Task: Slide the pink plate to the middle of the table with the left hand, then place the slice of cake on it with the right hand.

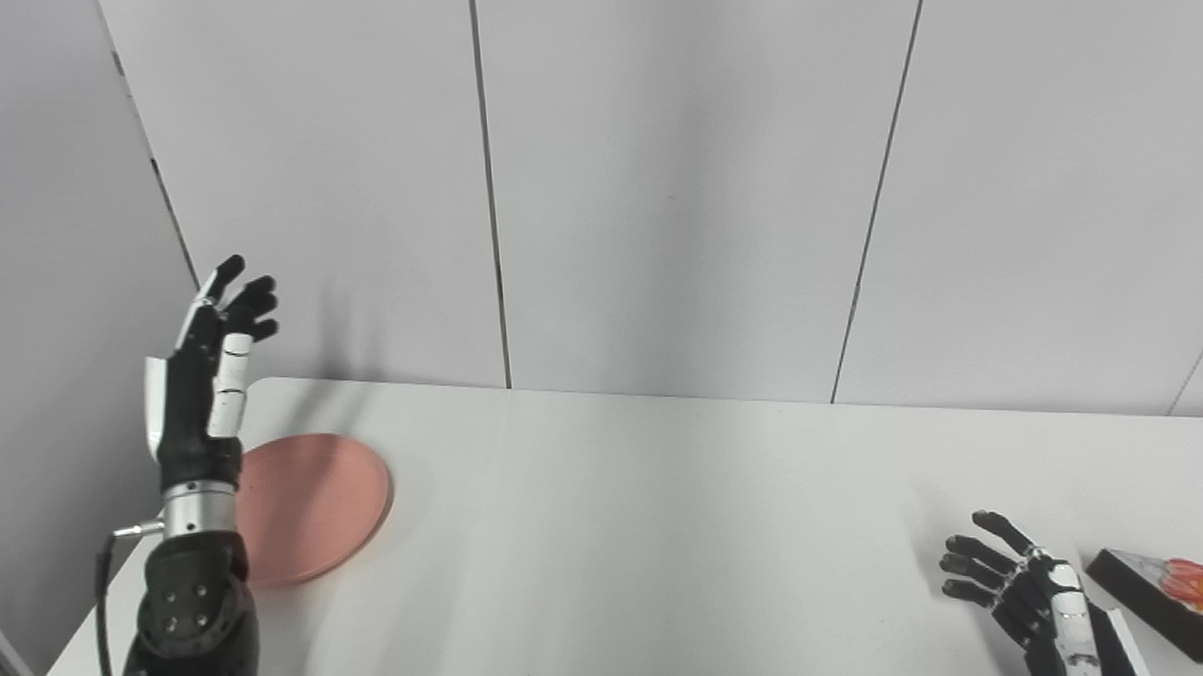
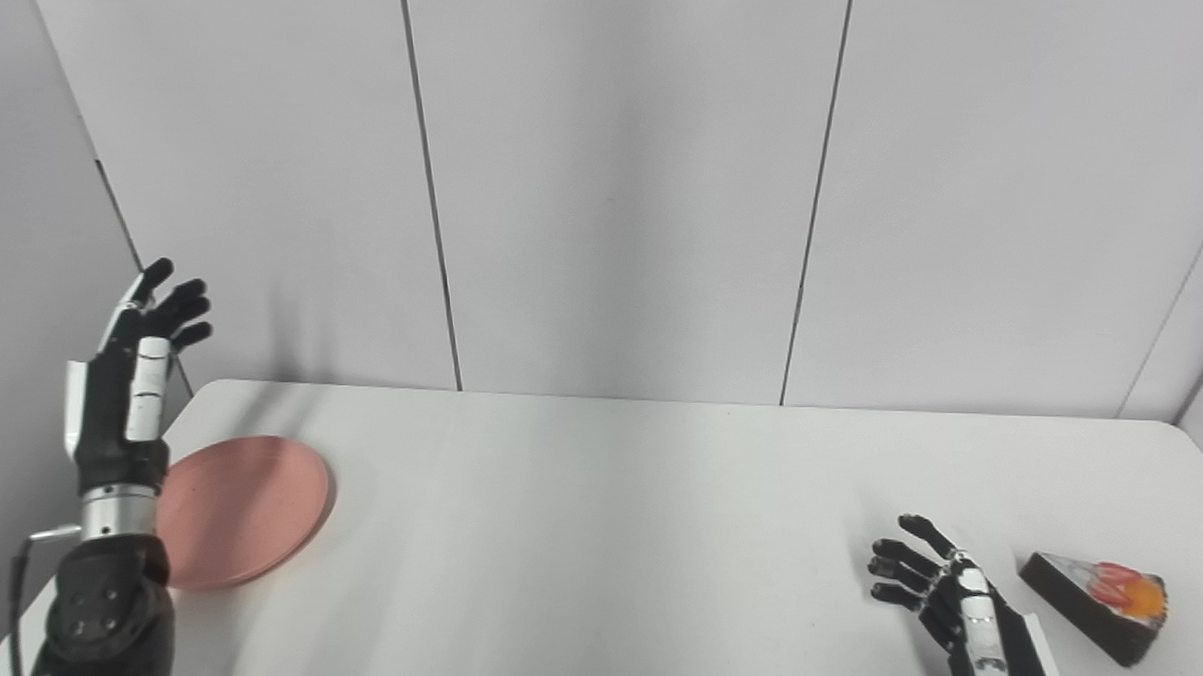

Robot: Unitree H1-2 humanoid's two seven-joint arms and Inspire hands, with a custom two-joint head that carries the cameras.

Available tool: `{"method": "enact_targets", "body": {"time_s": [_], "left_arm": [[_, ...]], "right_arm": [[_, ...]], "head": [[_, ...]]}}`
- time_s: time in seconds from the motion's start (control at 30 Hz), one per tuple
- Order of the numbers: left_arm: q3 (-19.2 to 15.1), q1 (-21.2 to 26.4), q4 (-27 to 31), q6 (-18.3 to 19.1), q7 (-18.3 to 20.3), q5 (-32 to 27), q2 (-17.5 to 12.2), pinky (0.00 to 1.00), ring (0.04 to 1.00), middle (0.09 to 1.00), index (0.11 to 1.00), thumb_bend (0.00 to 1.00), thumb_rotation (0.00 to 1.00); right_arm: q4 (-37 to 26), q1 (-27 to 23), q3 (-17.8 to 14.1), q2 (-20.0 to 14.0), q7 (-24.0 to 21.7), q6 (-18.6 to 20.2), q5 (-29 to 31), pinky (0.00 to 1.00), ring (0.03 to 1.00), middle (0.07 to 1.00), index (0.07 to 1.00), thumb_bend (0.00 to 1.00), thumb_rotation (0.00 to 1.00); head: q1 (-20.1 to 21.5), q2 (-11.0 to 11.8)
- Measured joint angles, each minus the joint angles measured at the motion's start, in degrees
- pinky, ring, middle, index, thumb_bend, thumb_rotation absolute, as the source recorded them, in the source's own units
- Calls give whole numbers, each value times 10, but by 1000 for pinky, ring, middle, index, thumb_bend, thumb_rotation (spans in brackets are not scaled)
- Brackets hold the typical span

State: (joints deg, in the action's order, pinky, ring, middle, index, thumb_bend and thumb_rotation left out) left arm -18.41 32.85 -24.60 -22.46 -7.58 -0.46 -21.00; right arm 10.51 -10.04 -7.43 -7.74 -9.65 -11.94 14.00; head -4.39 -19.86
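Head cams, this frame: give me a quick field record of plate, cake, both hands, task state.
plate: pink plate flat on the white table, near its left edge, not in the middle
cake: slice of cake on the table, near right corner, dark sides, red and orange topping
left hand: left hand raised above the plate's left side, fingers apart, holding nothing
right hand: right hand low by the table, left of the cake, open, not touching it
task state: plate not yet slid; cake not yet picked up
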Motion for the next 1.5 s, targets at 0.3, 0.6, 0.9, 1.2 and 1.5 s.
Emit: {"method": "enact_targets", "body": {"time_s": [0.3, 0.6, 0.9, 1.2, 1.5], "left_arm": [[17, 43, -163, -27, -58, 39, -78, 747, 785, 807, 830, 626, 901], [-2, 65, -292, -30, 8, -42, -90, 812, 813, 853, 878, 723, 987], [-10, 66, -364, -30, 55, -74, -96, 817, 815, 815, 867, 751, 922], [22, 58, -382, -30, 56, -49, -86, 804, 820, 833, 883, 784, 953], [22, 53, -380, -34, 70, -65, -71, 780, 801, 821, 892, 721, 963]], "right_arm": [[-5, 3, -3, 0, 1, 0, -1, 662, 707, 712, 788, 800, 966], [-6, 4, -3, 0, 2, 0, -4, 654, 702, 709, 784, 792, 969], [-9, 7, -3, 0, 2, 0, -4, 650, 700, 710, 783, 796, 966], [-13, 9, -3, 0, 5, 1, -4, 640, 692, 702, 776, 808, 955], [-16, 12, -1, 0, 9, 2, -4, 637, 689, 699, 772, 795, 959]], "head": [[0, -1], [1, -7], [1, -11], [5, -12], [10, -16]]}}
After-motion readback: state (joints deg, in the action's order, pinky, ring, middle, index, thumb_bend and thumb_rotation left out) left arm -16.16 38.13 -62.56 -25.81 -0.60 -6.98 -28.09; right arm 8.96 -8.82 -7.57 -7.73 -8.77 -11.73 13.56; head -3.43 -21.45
